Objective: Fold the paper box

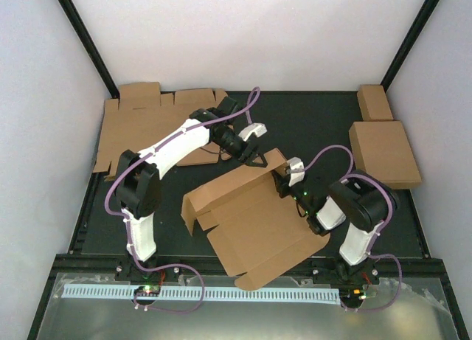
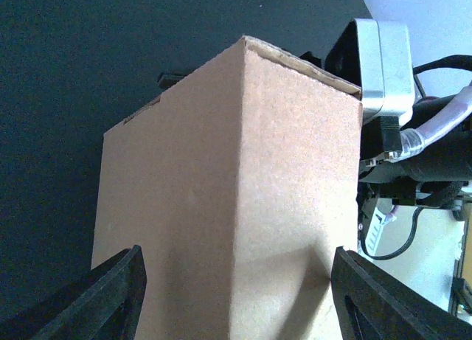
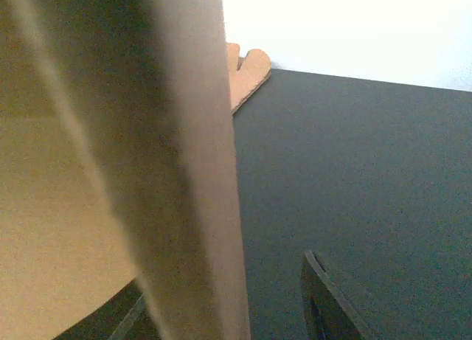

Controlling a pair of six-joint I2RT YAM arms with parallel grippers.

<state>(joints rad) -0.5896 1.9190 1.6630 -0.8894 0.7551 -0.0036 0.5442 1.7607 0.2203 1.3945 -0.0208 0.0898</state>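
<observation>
Over the table's middle, we had the paper box half raised between both arms.
Our left gripper faced the box's raised far corner, jaws spread wide and gripping nothing; we judged it was placed to brace that wall upright. Our right gripper stood parted too, a wall between its fingers yet clear of them. Only the wrist views showed those gaps; overhead showed the whole sheet's lie.

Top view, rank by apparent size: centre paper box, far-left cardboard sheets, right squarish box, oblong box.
1-2. paper box and cardboard sheets: close, sheets partly hidden by left arm, not ranked.
3. squarish box.
4. oblong box.
</observation>
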